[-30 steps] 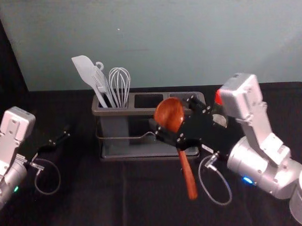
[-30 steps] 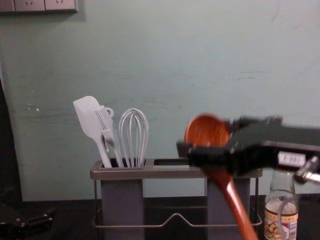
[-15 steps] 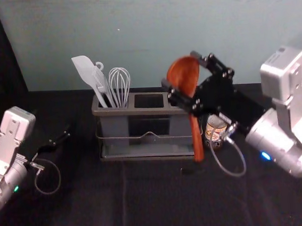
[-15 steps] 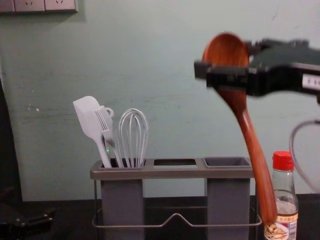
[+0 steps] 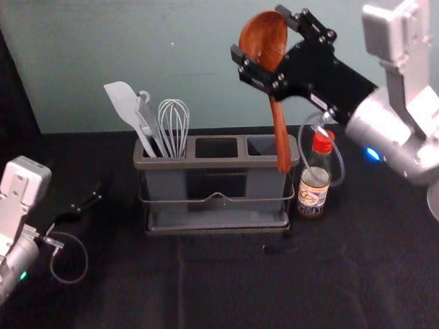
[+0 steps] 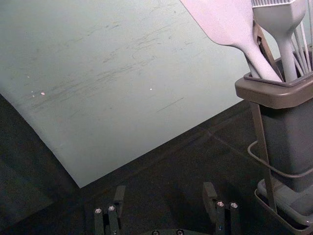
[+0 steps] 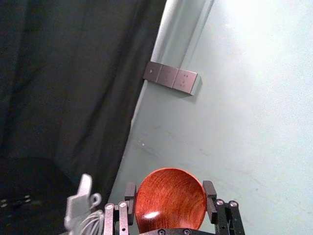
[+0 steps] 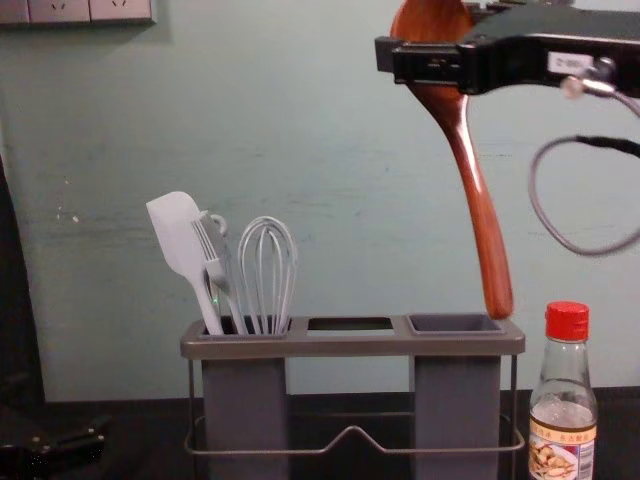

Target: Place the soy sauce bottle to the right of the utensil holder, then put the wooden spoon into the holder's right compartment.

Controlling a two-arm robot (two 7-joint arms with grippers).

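Observation:
High above the holder's right end, my right gripper (image 5: 262, 47) is shut on the bowl of the wooden spoon (image 5: 279, 130), whose handle hangs down. In the right wrist view the spoon's bowl (image 7: 171, 198) is pinched between the fingertips of my right gripper (image 7: 170, 196). The chest view has the handle tip by the right compartment's rim, at its right corner. The utensil holder (image 5: 223, 163) stands on the table. Upright at its right is the soy sauce bottle (image 5: 313, 186) with a red cap. My left gripper (image 5: 98, 194) is parked at the left; its wrist view has the left gripper (image 6: 164, 193) open.
A white spatula (image 8: 180, 240), a brush (image 8: 215, 255) and a whisk (image 8: 267, 270) stand in the holder's left compartment. The wall (image 8: 330, 120) rises behind the black table (image 5: 231, 279).
My right gripper has lifted the spoon upward and toward the back, uncovering the right compartment and the bottle. The handle has swung steeper. The left arm and the holder have stayed put.

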